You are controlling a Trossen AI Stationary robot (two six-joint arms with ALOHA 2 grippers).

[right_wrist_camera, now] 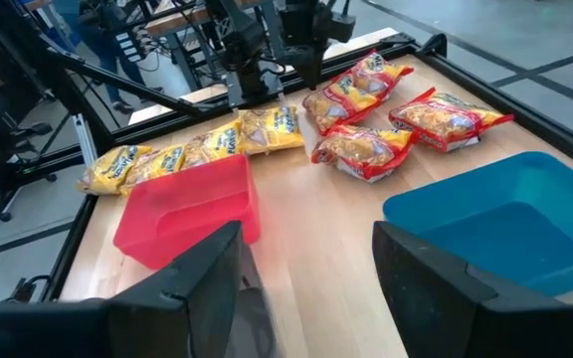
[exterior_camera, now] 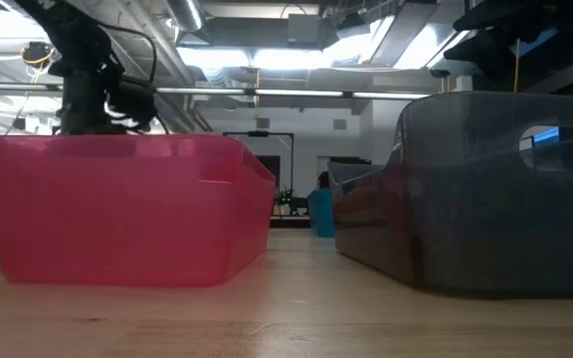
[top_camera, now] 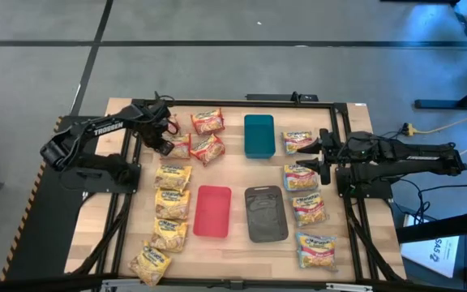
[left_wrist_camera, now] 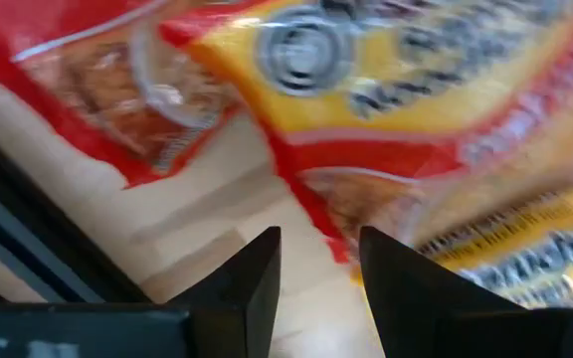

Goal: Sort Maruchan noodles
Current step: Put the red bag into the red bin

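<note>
Four red Maruchan noodle packets [top_camera: 207, 148] lie flat at the table's far left. Yellow ones [top_camera: 173, 203] lie in a column down the left side, and blue-and-pink ones [top_camera: 308, 209] down the right side. My left gripper [top_camera: 163, 143] points down, open, at the left edge of the leftmost red packet [top_camera: 182, 146]. In its wrist view my left gripper [left_wrist_camera: 321, 283] has bare table and the packet's edge [left_wrist_camera: 306, 199] beyond the gap. My right gripper [right_wrist_camera: 306, 268] hangs open above the table's right side near the blue-and-pink packets, with nothing between its fingers.
A teal tray [top_camera: 259, 135] stands at the far middle, with a pink tray [top_camera: 212, 211] and a grey tray [top_camera: 266, 212] side by side nearer the front. A black frame [top_camera: 128, 195] borders the table. Bare wood lies between the trays and the packet columns.
</note>
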